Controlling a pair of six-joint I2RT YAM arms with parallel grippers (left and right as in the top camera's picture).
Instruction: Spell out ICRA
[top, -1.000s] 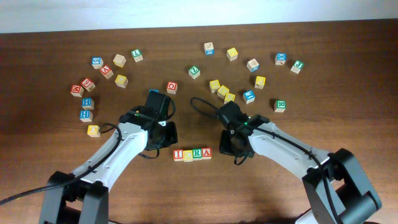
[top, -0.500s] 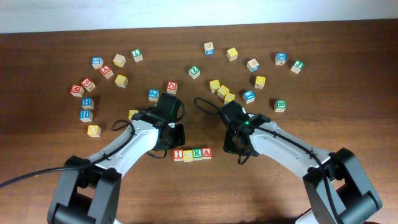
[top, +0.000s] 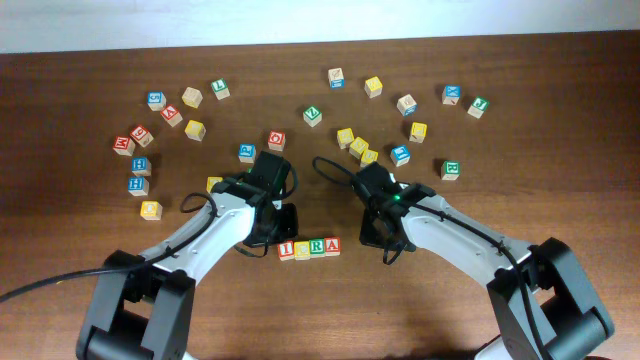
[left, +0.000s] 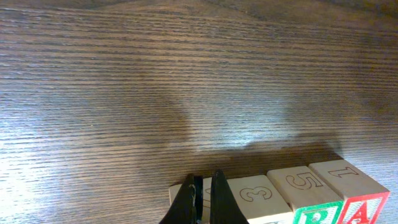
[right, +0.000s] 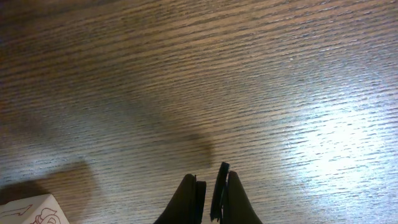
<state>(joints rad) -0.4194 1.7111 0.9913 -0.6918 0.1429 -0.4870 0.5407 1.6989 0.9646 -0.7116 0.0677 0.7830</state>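
Sitting side by side near the front of the desk (top: 450, 300) are the four letter cubes. The red I cube (top: 288, 250) comes first, then the yellow C cube (top: 303, 249), the green R cube (top: 318, 247) and the red A cube (top: 332, 245). They touch each other and read ICRA, so the word looks spelled.

One thing has changed in the last second. The left arm has slid to the right, toward the row. Now the left gripper (left: 203, 198) hangs right at the I end of the row, and its wrist view shows the tips just over that first cube. Its two fingers are pressed tight together and carry nothing. I cannot tell if they touch the cube. A blue cube (top: 246, 152) and a yellow cube (top: 213, 183) that the arm was hiding now show behind it.

The right gripper (right: 211, 193) has hardly moved. It waits just past the A end, a little apart from it, also clenched and empty. The row itself has not shifted. The loose cubes (top: 195, 130) lie far back, well away.

I think the hard part is done. The left gripper may only be there to nudge the I cube straight. A push that is too strong could slide the whole row or bump it crooked, so it should be gentle.
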